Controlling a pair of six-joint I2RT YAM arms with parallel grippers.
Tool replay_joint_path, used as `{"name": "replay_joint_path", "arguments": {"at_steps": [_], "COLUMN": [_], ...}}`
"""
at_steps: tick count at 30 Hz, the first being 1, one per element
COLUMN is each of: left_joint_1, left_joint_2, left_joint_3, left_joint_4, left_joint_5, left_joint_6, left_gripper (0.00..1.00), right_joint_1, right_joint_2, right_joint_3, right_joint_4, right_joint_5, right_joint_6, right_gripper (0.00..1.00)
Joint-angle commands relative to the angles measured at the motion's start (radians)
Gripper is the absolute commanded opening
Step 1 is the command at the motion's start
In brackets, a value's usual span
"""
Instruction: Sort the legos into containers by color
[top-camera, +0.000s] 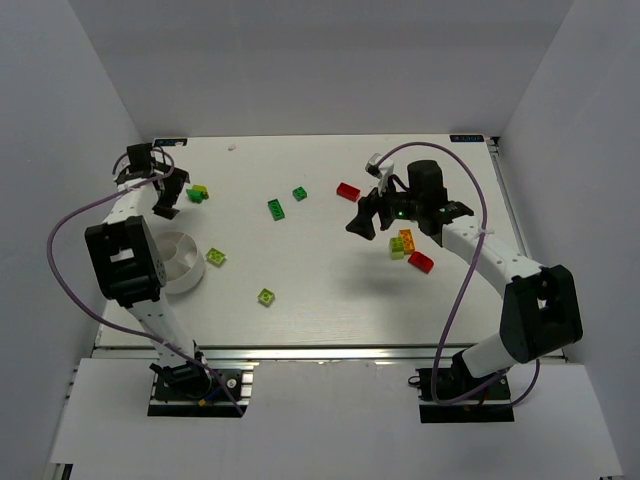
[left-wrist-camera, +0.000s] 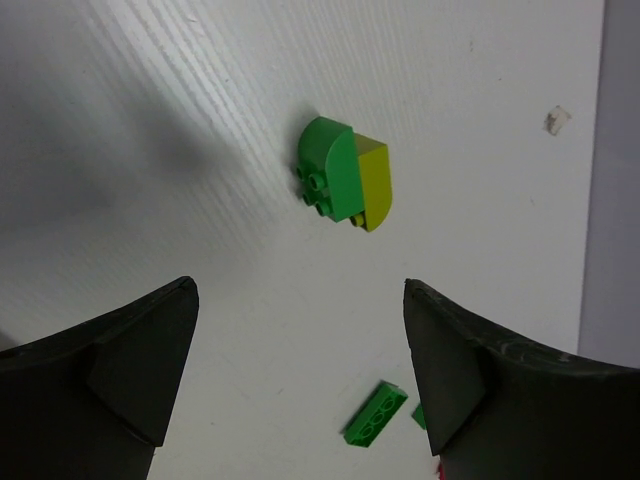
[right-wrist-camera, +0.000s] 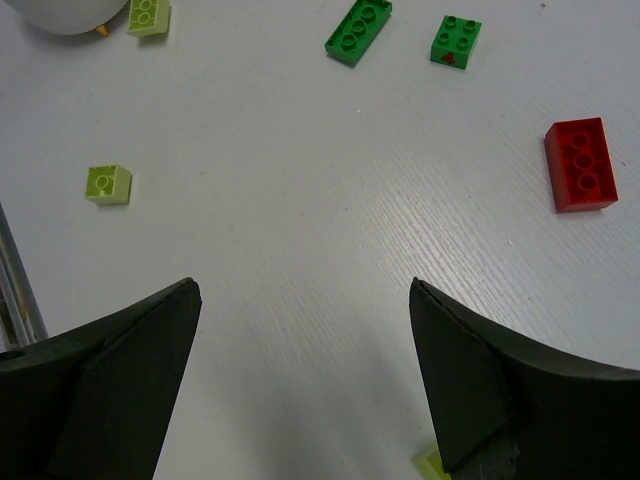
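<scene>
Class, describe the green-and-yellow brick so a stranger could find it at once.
Find the white dish at the left of the table. Just beyond it, by the left fingers, lies the brick. It alone is rounded, half green and half yellow.

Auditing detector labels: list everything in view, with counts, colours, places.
round white plastic dish: 1, white, left side.
dark green studded plastic bricks: 2, dark green, centre, apart.
curved green and yellow plastic bricks: 1 each, touching, far left.
red plastic bricks: 2, red, one far centre-right, one right side.
lime green plastic bricks: 2, lime, one beside dish, one nearer front edge.
orange and yellow-green plastic bricks: 1 each, close together, right side.
tiny white scrap: 1, white, far edge.
left gripper: 1, black, open.
right gripper: 1, black, open.
</scene>
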Motion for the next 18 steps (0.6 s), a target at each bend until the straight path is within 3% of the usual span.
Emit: {"name": "replay_joint_path", "arguments": {"at_steps": [1,11,18], "left_joint_1": [0.026,0.035,0.035], "left_joint_2": [0.020,0.169,0.187], "left_joint_3": [-0.011,0.092,0.100], "left_joint_4": [0.090,0.110,0.155], "left_joint_5": [0.078,0.143,0.168], "left_joint_6": [-0.051,-0.087,-0.111], "left_gripper": [0.92,0.89,0.89], "right_joint_1": [-0.002,-0.002,-0.003], "right_joint_2": [0.013,0.021,0.004], "right_joint_3": [0.007,0.006,-0.019], "right_joint_4": [0.045,0.040,0.040], "right_joint_5": [-0.018,-0.026,-0.024], "right_joint_6": [0.006,0.008,0.003], "right_gripper": [0.89,0.89,0.89]}}
